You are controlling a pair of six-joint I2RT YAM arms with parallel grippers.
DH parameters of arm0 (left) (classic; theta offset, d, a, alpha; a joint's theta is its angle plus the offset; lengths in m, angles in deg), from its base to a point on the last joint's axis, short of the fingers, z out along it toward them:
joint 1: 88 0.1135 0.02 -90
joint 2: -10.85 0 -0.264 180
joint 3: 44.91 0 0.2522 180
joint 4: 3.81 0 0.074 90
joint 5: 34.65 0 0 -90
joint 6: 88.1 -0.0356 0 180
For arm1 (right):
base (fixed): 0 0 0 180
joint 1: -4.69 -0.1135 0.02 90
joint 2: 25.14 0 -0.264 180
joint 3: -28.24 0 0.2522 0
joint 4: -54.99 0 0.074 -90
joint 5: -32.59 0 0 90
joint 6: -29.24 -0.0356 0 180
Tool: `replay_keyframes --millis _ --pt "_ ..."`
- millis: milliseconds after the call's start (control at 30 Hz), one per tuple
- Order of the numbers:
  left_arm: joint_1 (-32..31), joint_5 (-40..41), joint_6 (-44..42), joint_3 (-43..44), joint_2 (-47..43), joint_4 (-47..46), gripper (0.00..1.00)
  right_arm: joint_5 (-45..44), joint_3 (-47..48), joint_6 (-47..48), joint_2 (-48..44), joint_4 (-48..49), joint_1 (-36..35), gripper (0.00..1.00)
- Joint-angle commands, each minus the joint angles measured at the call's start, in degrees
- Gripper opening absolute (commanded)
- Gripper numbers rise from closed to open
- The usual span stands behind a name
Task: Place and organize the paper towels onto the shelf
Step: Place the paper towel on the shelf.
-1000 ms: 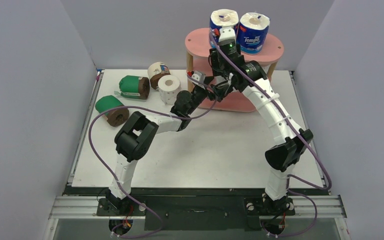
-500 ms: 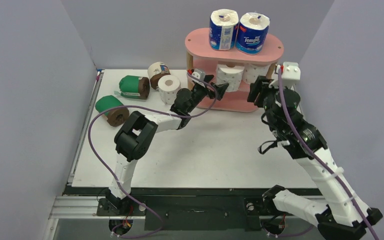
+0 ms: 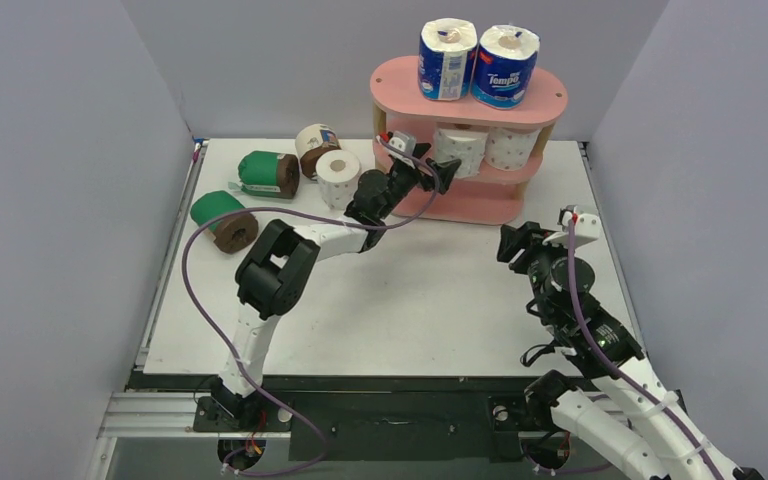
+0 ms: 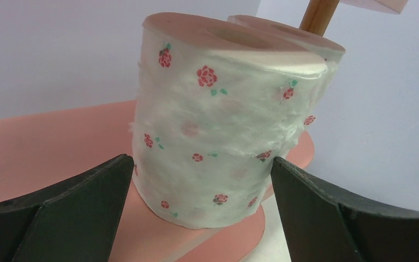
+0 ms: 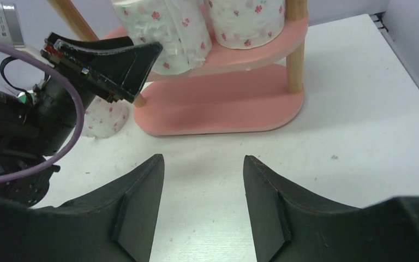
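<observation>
The pink shelf (image 3: 397, 76) stands at the back of the table. Two blue-white paper towels (image 3: 447, 58) (image 3: 508, 64) stand on its top board. Two white pink-dotted rolls (image 3: 460, 150) (image 3: 510, 148) stand on the middle board (image 4: 49, 136). My left gripper (image 3: 438, 170) is open, its fingertips flanking the near face of the left white roll (image 4: 223, 136), which rests upright on the board. My right gripper (image 3: 513, 243) hangs open and empty over the table, in front of the shelf (image 5: 223, 103).
Left of the shelf on the table are a white dotted roll (image 3: 338, 178), a cream-wrapped brown roll (image 3: 316, 147) and two green-wrapped brown rolls (image 3: 268, 172) (image 3: 222, 220). Grey walls close in on the left, back and right.
My right arm has swung away from the shelf's top, past its right end, and down toward the near right. My left gripper has edged slightly toward the shelf and stays open.
</observation>
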Motion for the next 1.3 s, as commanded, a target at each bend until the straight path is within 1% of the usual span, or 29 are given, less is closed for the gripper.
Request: replay_keyframes --millis 0,233,567,800,933,1067,1267 --pt "0.61 0.46 -1.31 4.25 2.24 2.4 0.97 0.27 -3.23 -3.8 -4.29 3.55 -0.65 0.51" --pt "1.26 1.08 -1.34 7.71 4.32 4.16 0.97 -0.19 -5.55 -4.45 -8.01 1.7 -0.71 0.51" --pt "1.41 0.76 -1.37 11.66 6.47 6.28 0.97 -1.18 -8.07 -4.6 -9.51 -0.08 -0.69 0.5" --pt "1.34 0.03 -0.81 11.43 6.39 5.78 0.97 -2.3 -8.31 -4.3 -10.22 -1.19 -0.63 0.5" --pt "1.41 -0.43 -0.46 9.58 4.42 3.99 0.97 -2.8 -8.13 -4.11 -10.62 -1.49 -0.68 0.5" --pt "1.57 -0.72 -1.5 5.86 -0.22 2.72 0.97 -3.03 -7.81 -4.02 -11.24 -1.8 -0.68 0.5" --pt "1.99 2.45 -2.17 -5.78 -11.97 0.14 0.97 -3.26 -8.13 -4.01 -12.26 -2.45 -0.67 0.5"
